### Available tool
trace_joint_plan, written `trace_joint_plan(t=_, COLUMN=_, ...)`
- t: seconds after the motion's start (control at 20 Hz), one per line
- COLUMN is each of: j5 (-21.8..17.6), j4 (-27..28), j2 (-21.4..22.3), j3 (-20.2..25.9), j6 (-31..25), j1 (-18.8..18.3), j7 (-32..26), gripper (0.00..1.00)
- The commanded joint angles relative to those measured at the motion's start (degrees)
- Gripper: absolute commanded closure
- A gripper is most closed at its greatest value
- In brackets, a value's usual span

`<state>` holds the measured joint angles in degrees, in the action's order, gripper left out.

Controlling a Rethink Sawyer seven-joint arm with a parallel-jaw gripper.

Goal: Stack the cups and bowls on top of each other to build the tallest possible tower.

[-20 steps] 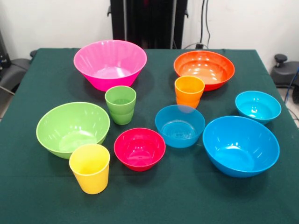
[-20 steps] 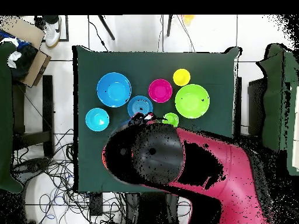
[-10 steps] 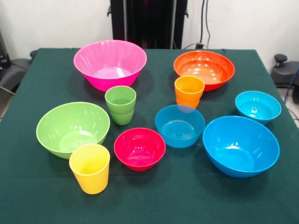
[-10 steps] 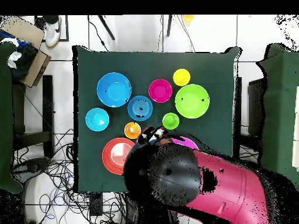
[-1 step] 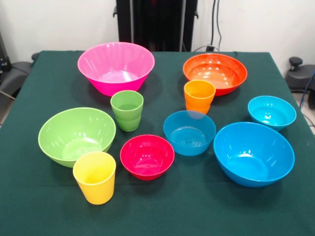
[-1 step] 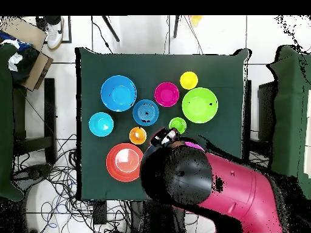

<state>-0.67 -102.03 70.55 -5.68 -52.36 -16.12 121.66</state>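
All cups and bowls stand apart on the green cloth, none stacked. At the back are the pink bowl [image 5: 115,66] and the orange bowl [image 5: 215,73]. The green cup [image 5: 127,110] and the orange cup [image 5: 199,96] stand mid-table. In front are the light green bowl [image 5: 77,135], yellow cup [image 5: 94,177], red bowl [image 5: 147,156], a mid-size blue bowl [image 5: 189,132], a small cyan bowl [image 5: 271,112] and the large blue bowl [image 5: 253,153]. Only the overhead view shows my gripper [image 6: 163,138]. There it hangs between the orange cup [image 6: 138,135] and the green cup [image 6: 177,125]. My arm hides most of the pink bowl [image 6: 194,145].
My red and black arm [image 6: 206,185] covers the table edge nearest the base in the overhead view. A cardboard box [image 6: 27,42] and loose cables [image 6: 58,176] lie on the floor beside the table [image 6: 91,67].
In the overhead view my arm has swung right, uncovering the orange bowl and orange cup but still covering most of the pink bowl. The cups and bowls have not moved.
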Motion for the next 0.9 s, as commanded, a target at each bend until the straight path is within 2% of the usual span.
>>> trace_joint_plan(t=0.05, j5=-4.01, j4=-4.82, j2=-8.12, j3=8.06, j6=4.92, j1=-1.66, j7=-10.87, gripper=0.00)
trace_joint_plan(t=0.4, j5=-6.11, j4=-3.44, j2=-11.71, j3=9.98, j6=8.46, j1=-2.56, j7=-9.83, gripper=0.00)
trace_joint_plan(t=0.9, j5=-7.31, j4=-3.22, j2=-15.01, j3=11.40, j6=10.54, j1=-3.46, j7=-7.41, gripper=0.00)
